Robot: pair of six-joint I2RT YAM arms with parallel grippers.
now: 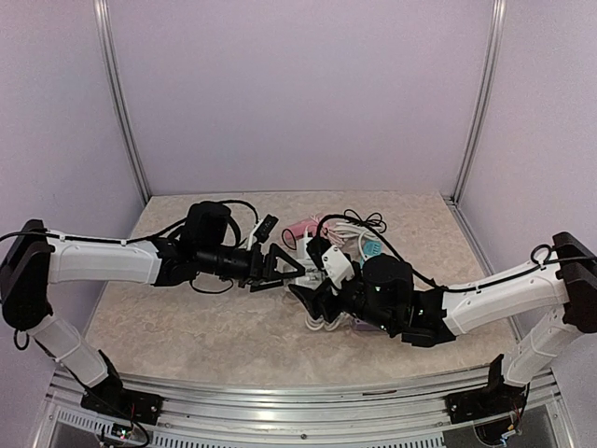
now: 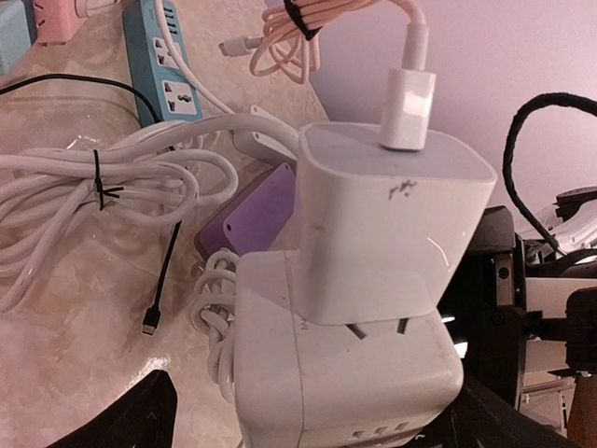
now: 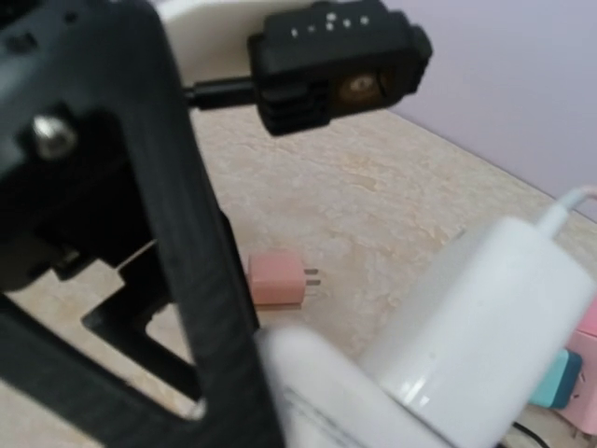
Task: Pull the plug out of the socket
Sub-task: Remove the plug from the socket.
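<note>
A white charger plug (image 2: 392, 224) with a pink cable sits in a white socket cube (image 2: 345, 373), lifted slightly so its prongs (image 2: 373, 329) show. In the top view the plug (image 1: 338, 264) is held above the table between both arms. My left gripper (image 1: 287, 269) is open; its black fingertips (image 2: 140, 415) flank the cube's lower end without touching it. My right gripper (image 1: 312, 297) is shut on the socket cube (image 3: 326, 401), and one black finger (image 3: 187, 280) fills the left of its wrist view, with the plug (image 3: 485, 317) to the right.
A blue power strip (image 2: 163, 61), a purple block (image 2: 261, 210), a tied white cable bundle (image 2: 93, 187) and a black USB lead (image 2: 154, 322) lie on the table behind the cube. A loose pink charger (image 3: 278, 280) lies on the table. Black cable loops (image 1: 359, 222) are at the back.
</note>
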